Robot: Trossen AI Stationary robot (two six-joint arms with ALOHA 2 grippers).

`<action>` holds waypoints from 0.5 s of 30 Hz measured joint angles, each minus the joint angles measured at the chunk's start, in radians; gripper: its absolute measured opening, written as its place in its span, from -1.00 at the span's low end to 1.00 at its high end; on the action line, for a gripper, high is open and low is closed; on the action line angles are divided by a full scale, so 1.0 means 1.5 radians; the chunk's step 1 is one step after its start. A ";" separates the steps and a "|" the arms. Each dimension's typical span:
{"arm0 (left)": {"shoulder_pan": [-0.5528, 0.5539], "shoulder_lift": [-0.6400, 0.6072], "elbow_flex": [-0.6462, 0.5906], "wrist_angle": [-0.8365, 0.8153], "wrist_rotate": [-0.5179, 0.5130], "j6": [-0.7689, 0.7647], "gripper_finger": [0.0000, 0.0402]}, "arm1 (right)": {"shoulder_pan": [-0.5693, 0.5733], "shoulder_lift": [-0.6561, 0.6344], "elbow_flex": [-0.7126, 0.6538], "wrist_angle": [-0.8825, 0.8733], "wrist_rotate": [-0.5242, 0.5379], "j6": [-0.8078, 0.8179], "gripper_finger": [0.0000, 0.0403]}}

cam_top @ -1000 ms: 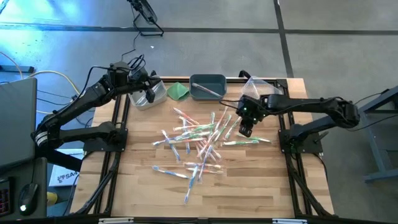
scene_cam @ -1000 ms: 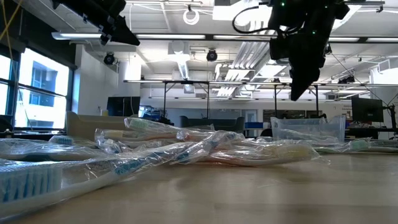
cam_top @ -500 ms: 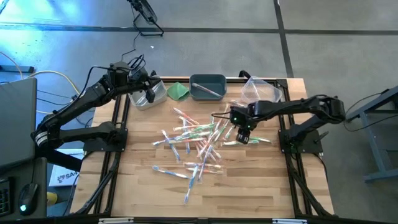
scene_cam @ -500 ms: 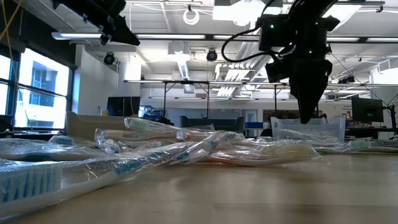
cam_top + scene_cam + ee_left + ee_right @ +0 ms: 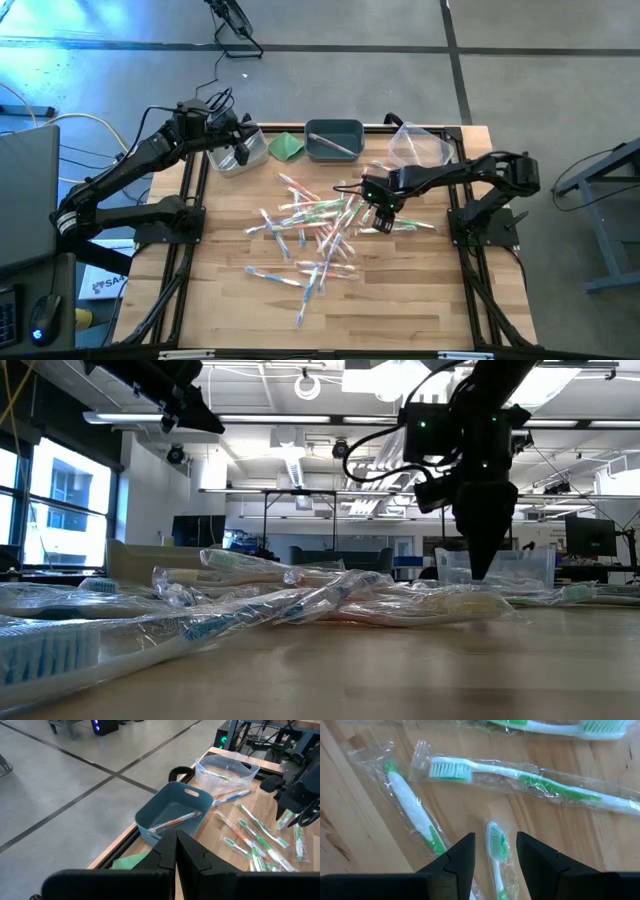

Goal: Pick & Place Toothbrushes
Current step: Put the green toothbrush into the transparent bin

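The right gripper [image 5: 382,216] is hovering low over the right edge of the toothbrushes [image 5: 318,228] scattered across the middle of the bench [image 5: 400,300], its fingers [image 5: 462,855] standing partly apart around the head of a green wrapped toothbrush [image 5: 496,851], not closed on it. The left gripper [image 5: 240,152] is waiting shut above the clear bin [image 5: 238,160] at the far left corner.

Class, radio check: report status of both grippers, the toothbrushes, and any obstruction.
Right gripper open, low over a green toothbrush, nothing held. Left gripper shut, waiting near the blue bin. Toothbrush pile crowded, neighbours close.
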 joint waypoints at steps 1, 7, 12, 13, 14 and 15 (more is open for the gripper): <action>0.000 0.000 0.000 0.000 0.000 0.000 -1.00 | 0.000 0.003 0.000 0.000 -0.001 0.000 -0.32; 0.000 0.000 0.000 0.000 0.000 0.000 -1.00 | 0.000 0.006 -0.014 0.011 -0.003 0.001 -0.33; 0.000 0.000 0.000 0.000 0.000 0.000 -1.00 | 0.000 0.006 -0.045 0.029 -0.005 0.018 -0.33; 0.000 0.000 0.000 0.000 0.000 0.000 -1.00 | 0.000 0.006 -0.052 0.036 -0.005 0.018 -0.33; 0.000 0.000 0.000 0.000 0.000 0.000 -1.00 | 0.000 0.006 -0.058 0.040 -0.005 0.019 -0.33; 0.000 0.000 0.000 0.000 0.000 0.000 -1.00 | 0.000 0.006 -0.062 0.043 -0.005 0.019 -0.33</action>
